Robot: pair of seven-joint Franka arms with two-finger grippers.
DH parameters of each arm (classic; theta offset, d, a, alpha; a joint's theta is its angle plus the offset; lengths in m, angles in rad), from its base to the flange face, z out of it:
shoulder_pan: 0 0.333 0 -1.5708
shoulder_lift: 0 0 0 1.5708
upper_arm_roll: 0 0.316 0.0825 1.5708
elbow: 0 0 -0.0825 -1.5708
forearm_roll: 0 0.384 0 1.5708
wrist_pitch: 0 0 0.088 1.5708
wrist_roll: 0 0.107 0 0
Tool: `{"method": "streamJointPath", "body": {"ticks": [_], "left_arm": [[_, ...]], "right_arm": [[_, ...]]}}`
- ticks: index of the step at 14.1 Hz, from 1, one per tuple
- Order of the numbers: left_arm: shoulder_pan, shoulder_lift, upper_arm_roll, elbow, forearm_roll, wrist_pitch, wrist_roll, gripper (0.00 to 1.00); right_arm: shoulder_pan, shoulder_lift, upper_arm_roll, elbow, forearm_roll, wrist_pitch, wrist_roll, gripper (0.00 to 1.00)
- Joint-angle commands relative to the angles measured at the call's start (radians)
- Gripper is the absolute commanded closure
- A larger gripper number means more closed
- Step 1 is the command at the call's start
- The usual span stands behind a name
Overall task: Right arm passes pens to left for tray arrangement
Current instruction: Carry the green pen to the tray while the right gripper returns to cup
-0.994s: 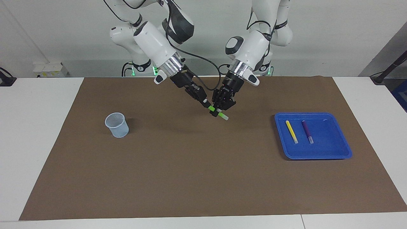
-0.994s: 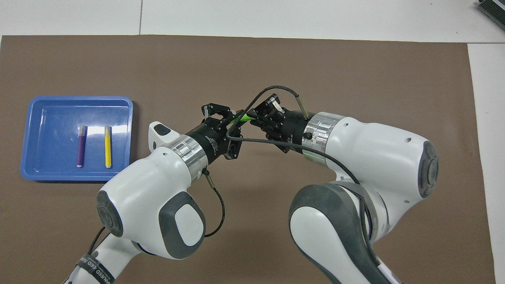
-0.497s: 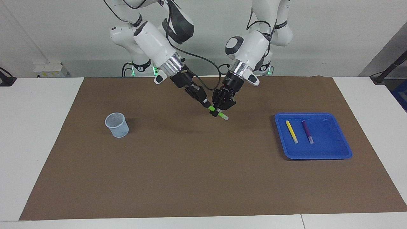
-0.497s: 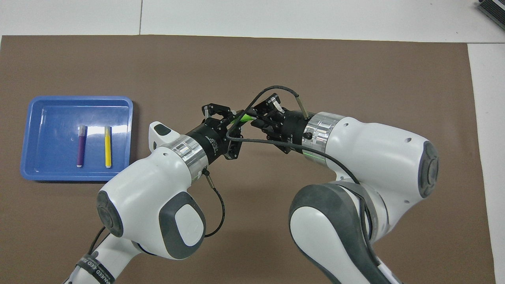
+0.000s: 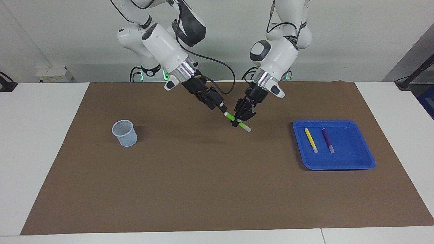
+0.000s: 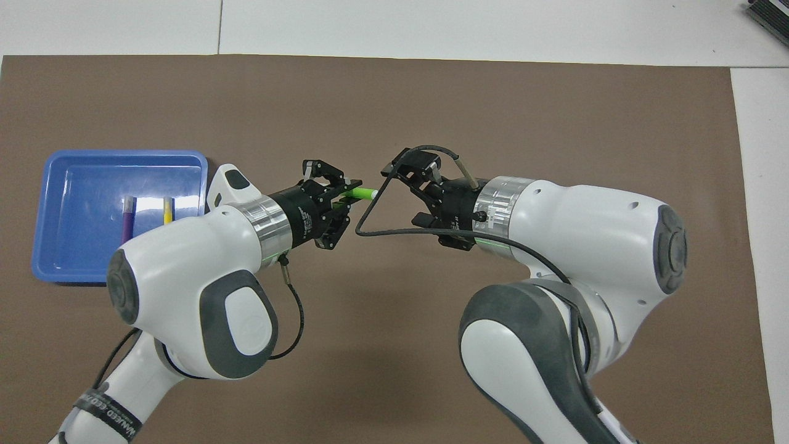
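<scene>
Now the left gripper (image 5: 237, 122) is clamped tight on the green pen (image 5: 238, 122), holding it up over the brown mat (image 5: 203, 189) near the table's middle. The pen lies slantwise through the jaws: one stretch of green sticks out on the side toward the right gripper (image 5: 222, 107), and its pale whitish end sticks out on the side toward the blue tray (image 5: 368, 159). In the overhead view the green shaft (image 6: 359, 193) runs out from the left gripper's (image 6: 342, 196) fingertips toward the right gripper (image 6: 400, 176).

The right gripper's jaws stand wide apart and hold nothing. They hang just beside the pen's free end, with a small gap between them and it, also over the mat's middle.

The tray sits on the mat toward the left arm's end of the table, well apart from both sets of jaws. In it lie the yellow pen (image 5: 311, 140) and the purple pen (image 5: 328, 140), side by side and not touching. A pale mesh cup (image 5: 124, 133) stands upright on the mat toward the right arm's end, well apart from the grippers.
</scene>
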Motion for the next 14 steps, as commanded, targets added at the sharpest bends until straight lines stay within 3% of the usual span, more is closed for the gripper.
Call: {"method": "streamJointPath", "body": {"ticks": [1,3,6,9,12,14], "left_arm": [[0.13,-0.058,0.0,-0.014,-0.003,-0.23,0.246,1.0],[0.214,-0.075,0.001,-0.014,0.061,-0.377,0.381,1.0],[0.294,-0.081,0.001,0.002,0.322,-0.549,0.504,1.0],[0.411,-0.099,0.003,0.009,0.465,-0.733,0.801,1.0],[0.527,-0.106,0.003,0.023,0.613,-0.841,1.07,1.0],[0.598,-0.106,0.003,0.035,0.689,-0.865,1.222,1.0]], "right_arm": [[-0.057,-0.013,0.001,0.02,-0.129,-0.139,-0.107,0.0],[-0.084,-0.025,0.002,0.02,-0.221,-0.238,-0.212,0.0],[-0.126,-0.039,0.002,0.02,-0.343,-0.367,-0.343,0.0],[-0.182,-0.059,0.001,0.02,-0.483,-0.521,-0.466,0.0],[-0.245,-0.085,0.004,0.02,-0.601,-0.62,-0.653,0.0],[-0.297,-0.089,0.008,0.034,-0.637,-0.64,-0.673,0.0]]}}
